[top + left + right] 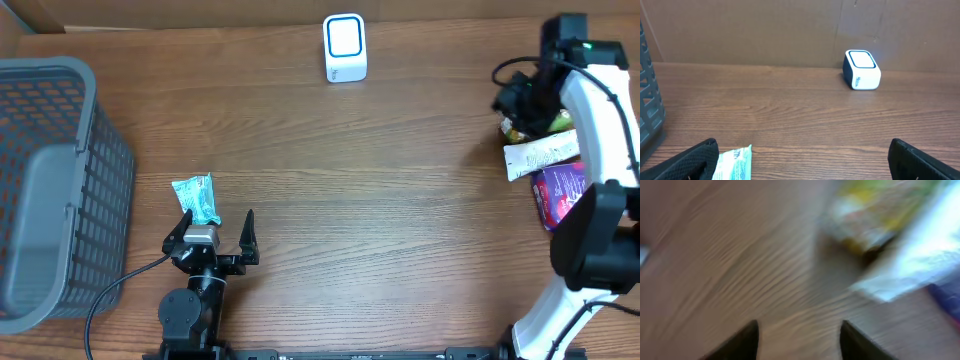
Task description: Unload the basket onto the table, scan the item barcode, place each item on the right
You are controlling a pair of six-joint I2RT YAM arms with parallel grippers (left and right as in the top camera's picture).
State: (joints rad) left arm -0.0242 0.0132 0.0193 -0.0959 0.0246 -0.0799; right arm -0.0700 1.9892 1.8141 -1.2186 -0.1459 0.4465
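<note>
Leftward, grey plastic mesh basket (100,190) at left edge of wooden table (380,230), presumably for scanned goods. Right edge: heap of yellow, white, purple packets (540,155); right gripper (799,330) above it, jaws parted, empty, likely having just let go of one. Left gripper (218,218) wide open, idle. White box scanner (345,47) at far edge. Crinkled teal sachet (196,198) just beside left gripper.

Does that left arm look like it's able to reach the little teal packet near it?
Probably yes: the teal packet lies on the table just ahead of its open fingers, beside one fingertip, with nothing in between.
</note>
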